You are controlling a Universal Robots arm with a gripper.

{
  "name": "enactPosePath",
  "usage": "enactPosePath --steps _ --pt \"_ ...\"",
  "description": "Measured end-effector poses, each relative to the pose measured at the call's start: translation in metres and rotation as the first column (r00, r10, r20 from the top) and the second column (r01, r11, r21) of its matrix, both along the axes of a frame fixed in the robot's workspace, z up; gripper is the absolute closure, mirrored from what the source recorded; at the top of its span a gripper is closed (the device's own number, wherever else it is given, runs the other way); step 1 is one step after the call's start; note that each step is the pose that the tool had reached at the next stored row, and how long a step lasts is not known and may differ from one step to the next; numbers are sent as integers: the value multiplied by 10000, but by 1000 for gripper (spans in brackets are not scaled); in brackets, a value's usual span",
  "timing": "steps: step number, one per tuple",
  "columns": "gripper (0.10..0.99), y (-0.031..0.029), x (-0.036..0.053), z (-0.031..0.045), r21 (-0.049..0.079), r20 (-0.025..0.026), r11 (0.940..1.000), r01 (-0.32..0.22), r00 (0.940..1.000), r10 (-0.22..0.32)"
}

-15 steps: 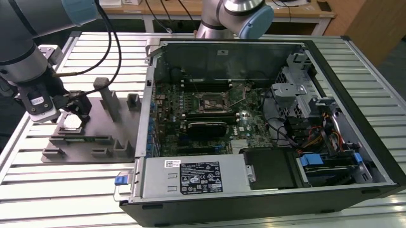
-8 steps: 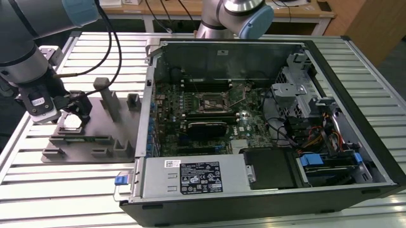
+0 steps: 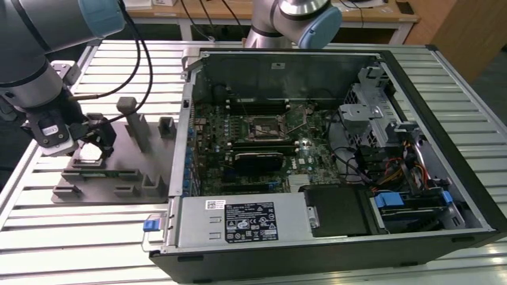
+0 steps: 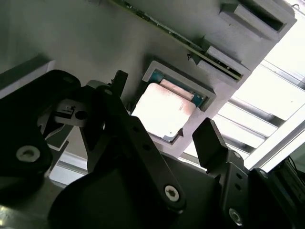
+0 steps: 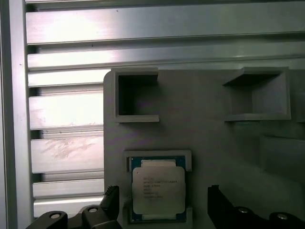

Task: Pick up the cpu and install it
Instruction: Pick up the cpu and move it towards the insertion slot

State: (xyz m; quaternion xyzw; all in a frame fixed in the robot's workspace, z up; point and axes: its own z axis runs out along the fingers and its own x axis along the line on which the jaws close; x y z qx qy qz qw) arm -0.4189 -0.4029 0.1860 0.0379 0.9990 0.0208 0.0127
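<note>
The cpu (image 5: 158, 190), a flat square chip with a silver top, lies in a shallow pocket of the grey fixture (image 5: 205, 138). In the second wrist view the cpu (image 4: 164, 112) sits between the two black fingers (image 4: 209, 138). My gripper (image 5: 163, 198) is open and straddles the chip, with a gap on each side. In the exterior view the gripper (image 3: 94, 145) hangs over the cpu (image 3: 89, 155) at the fixture's left end. The empty cpu socket (image 3: 265, 126) sits on the motherboard inside the open computer case (image 3: 443, 196).
The grey fixture (image 3: 119, 178) carries upright blocks (image 3: 135, 127) and square pockets (image 5: 136, 98) close to the gripper. The robot arm's base stands behind the case. A slatted aluminium table (image 3: 87, 237) carries everything. Cables and drive bays fill the case's right side.
</note>
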Motion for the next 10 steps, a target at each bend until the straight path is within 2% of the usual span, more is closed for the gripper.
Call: enactPosePath --steps 4,10 --pt "263 30 1 -16 1 2 10000 -1 10000 1" --pt "263 33 0 -41 -6 -1 10000 0 10000 0"
